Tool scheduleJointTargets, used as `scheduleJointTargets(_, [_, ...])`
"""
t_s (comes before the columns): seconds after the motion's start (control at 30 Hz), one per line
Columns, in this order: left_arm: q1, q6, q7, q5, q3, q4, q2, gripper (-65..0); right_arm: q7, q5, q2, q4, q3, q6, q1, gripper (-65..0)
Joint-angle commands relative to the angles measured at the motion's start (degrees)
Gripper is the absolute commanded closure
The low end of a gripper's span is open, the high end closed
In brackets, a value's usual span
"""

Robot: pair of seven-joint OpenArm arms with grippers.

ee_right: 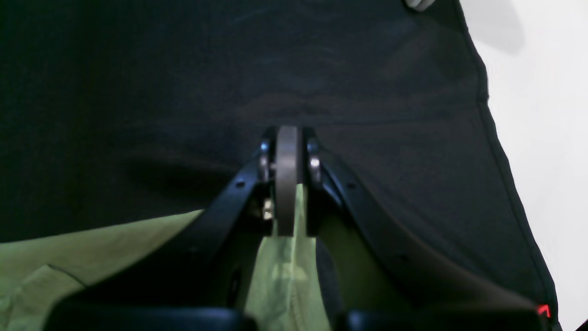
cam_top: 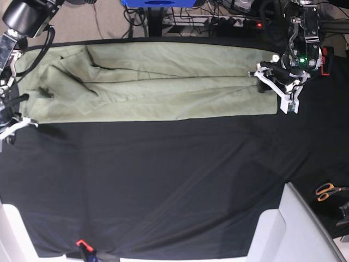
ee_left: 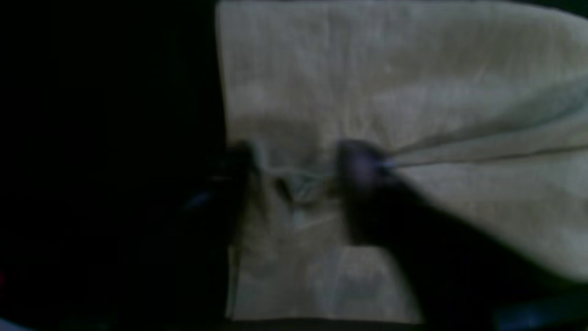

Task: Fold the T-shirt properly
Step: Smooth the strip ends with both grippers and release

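Base view shows the T-shirt point(cam_top: 147, 82) stretched as a long band across the far part of the desk point(cam_top: 163, 185), on the black cloth that covers it. Its long axis runs side to side, from one arm to the other, so each claw sits at one short end: the left claw point(cam_top: 277, 83) at the end on this view's right, the right claw point(cam_top: 12, 112) at the end on its left.

Left wrist view, dim and blurred, shows the left claw's fingers point(ee_left: 363, 165) spread apart over a small bunched ridge of fabric at the shirt's edge. The cloth lies between them rather than pinched, so this claw looks released. A crease runs away from one finger across the shirt.

Right wrist view shows the right claw point(ee_right: 287, 184) clenched, its pads pressed together with nothing at their tips; the pale green fabric lies on the desk below them.

The shirt looks plain sage green, already doubled lengthwise, with soft wrinkles and a rumpled, less flat patch near the right claw's end. No collar or label can be made out here.
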Motion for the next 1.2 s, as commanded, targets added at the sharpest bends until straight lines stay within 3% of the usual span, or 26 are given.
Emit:
scheduleJointTargets(0.0, [0.3, -0.2, -1.1, -0.2, -0.3, 2.6, -0.7, -44.3, 1.6, 0.4, 0.8, 0.8, 0.1, -0.1, 0.1, -2.7])
scheduleJointTargets(0.1, [0.9, -0.2, -1.1, -3.3, -0.7, 6.6, -0.8, -65.0, 1.6, 0.4, 0.7, 0.8, 0.1, -0.1, -1.2, -2.7])
scheduleJointTargets(0.23, [1.0, -0.2, -1.1, -13.5, -9.3, 7.5, -0.9, -65.0, 1.6, 0.4, -0.1, 1.1, 0.1, -0.1, -2.9, -2.7])
scheduleJointTargets(0.3, [1.1, -1.9, -1.1, -18.6, -12.4, 4.6, -1.4, -65.0, 1.6, 0.4, -0.1, 1.1, 0.1, -0.1, -4.0, -2.7])
scheduleJointTargets(0.53, [1.0, -22.4, -1.7, -20.8, -14.0, -8.9, -2.6, -65.0, 1.6, 0.4, -0.8, 0.9, 0.1, -0.1, -5.8, -2.7])
scheduleJointTargets(0.6, [1.1, -25.3, -4.7, -20.8, -13.6, -10.9, -2.4, -65.0, 1.6, 0.4, -1.2, 1.0, 0.1, -0.1, -5.9, -2.7])
scheduleJointTargets(0.7, [1.1, -25.4, -8.2, -20.8, -13.3, -14.5, -1.8, -65.0, 1.6, 0.4, -1.3, 0.9, 0.1, -0.1, -6.0, -2.7])
scheduleJointTargets(0.9, [0.5, -25.6, -8.9, -20.7, -13.3, -18.9, -1.6, -65.0, 1.6, 0.4, -1.3, 0.9, 0.1, -0.1, -6.0, -2.7])
scheduleJointTargets(1.1, [-0.9, -25.6, -8.9, -13.9, -13.4, -19.8, 1.3, -65.0, 1.6, 0.4, -1.4, 0.9, 0.1, -0.1, -6.0, -2.7])
scheduleJointTargets(1.17, [-1.6, -25.6, -8.9, -12.7, -13.6, -21.9, 2.1, -58.7, 1.6, 0.4, -1.4, 0.8, 0.1, -0.1, -6.0, -2.7])
